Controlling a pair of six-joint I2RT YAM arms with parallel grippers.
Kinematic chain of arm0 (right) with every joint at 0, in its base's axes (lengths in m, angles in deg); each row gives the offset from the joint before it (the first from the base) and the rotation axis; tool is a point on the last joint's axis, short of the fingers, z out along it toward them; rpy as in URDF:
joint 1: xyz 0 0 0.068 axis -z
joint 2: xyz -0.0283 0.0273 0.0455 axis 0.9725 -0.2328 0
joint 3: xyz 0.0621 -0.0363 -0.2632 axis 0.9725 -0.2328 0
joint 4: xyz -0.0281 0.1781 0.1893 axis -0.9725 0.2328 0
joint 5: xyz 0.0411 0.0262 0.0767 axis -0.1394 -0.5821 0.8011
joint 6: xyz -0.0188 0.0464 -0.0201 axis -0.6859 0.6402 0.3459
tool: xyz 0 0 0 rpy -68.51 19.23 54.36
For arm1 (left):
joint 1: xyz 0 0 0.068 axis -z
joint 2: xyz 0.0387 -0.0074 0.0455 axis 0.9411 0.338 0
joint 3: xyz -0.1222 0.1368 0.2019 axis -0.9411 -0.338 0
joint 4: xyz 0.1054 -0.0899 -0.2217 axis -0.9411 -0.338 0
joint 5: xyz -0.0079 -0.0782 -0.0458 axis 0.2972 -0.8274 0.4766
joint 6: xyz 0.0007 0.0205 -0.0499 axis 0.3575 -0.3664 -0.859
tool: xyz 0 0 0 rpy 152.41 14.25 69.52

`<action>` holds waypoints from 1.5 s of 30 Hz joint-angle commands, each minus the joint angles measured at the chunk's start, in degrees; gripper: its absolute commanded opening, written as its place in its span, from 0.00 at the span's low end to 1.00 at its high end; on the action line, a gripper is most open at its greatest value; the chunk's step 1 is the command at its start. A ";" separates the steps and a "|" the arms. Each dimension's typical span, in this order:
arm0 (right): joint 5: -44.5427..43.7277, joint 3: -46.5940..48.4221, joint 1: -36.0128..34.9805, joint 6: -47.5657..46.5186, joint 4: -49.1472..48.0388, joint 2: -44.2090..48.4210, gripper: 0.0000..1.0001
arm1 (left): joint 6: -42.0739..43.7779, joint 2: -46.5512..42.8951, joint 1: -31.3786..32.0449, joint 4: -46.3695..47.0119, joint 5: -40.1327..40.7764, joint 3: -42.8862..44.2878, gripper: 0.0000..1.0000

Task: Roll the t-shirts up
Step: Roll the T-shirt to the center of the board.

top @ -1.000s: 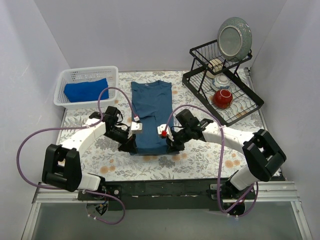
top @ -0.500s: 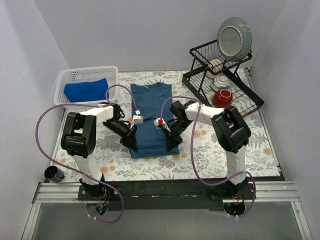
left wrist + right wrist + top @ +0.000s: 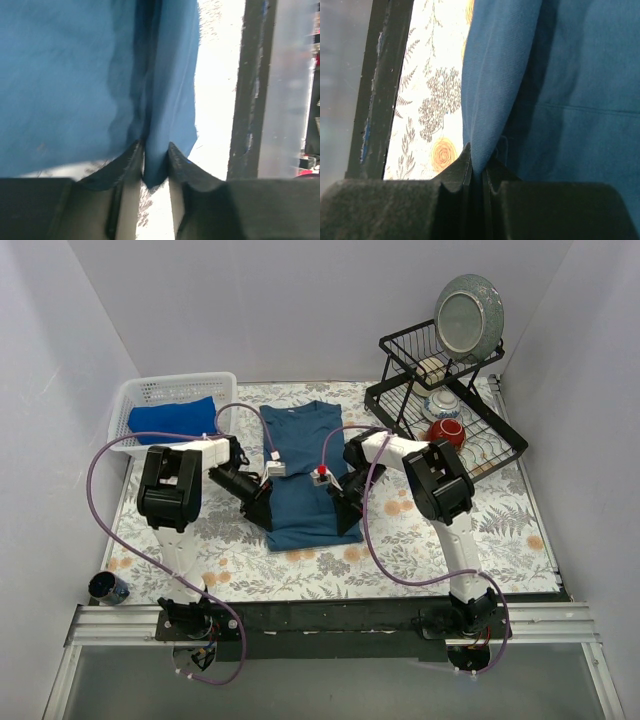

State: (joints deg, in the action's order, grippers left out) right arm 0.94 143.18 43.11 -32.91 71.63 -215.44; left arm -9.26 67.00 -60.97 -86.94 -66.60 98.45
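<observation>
The dark teal t-shirt [image 3: 305, 450] lies folded into a narrow strip in the middle of the flowered table. My left gripper [image 3: 265, 515] is at its near left corner and my right gripper [image 3: 347, 515] at its near right corner. In the left wrist view the left gripper [image 3: 154, 150] has its jaws slightly apart, with a loose fold of the teal cloth [image 3: 75, 75] still between them. The right gripper [image 3: 477, 160] is shut tight on a fold of the shirt's edge [image 3: 495, 75]. The royal blue t-shirt [image 3: 172, 422] lies in the basket.
The white mesh basket [image 3: 135, 395] stands at the back left. A black dish rack [image 3: 400, 405] at the back right holds a red bowl [image 3: 445, 437] and an upright plate [image 3: 468, 315]. A small dark cup [image 3: 105, 587] sits at the near left, by the table's edge.
Both arms have drawn in and swung farther from the near edge, taking the teal shirt's near corners with them. The left jaws have widened; the right ones stayed shut.
</observation>
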 commanded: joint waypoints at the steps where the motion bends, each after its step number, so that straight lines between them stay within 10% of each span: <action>1: -2.73 2.32 1.79 -1.44 4.95 -2.47 0.09 | -2.89 -3.95 -1.45 6.88 2.82 0.68 0.34; 8: -0.35 8.28 3.11 1.89 4.86 -5.73 0.16 | -13.45 -25.46 -1.02 25.62 2.38 -8.97 0.48; 19: 1.84 13.22 3.11 10.25 4.07 -10.03 0.20 | -9.41 -54.84 17.78 54.95 11.50 -40.77 0.66; 45: 4.39 12.70 3.28 9.19 4.77 -12.06 0.21 | -5.90 -46.16 22.89 65.54 28.83 -51.34 0.66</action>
State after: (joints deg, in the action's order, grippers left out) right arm 6.03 154.83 46.52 -22.72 77.45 -225.82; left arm -20.62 19.25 -38.23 -20.39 -40.26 49.86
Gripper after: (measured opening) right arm 0.206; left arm 0.655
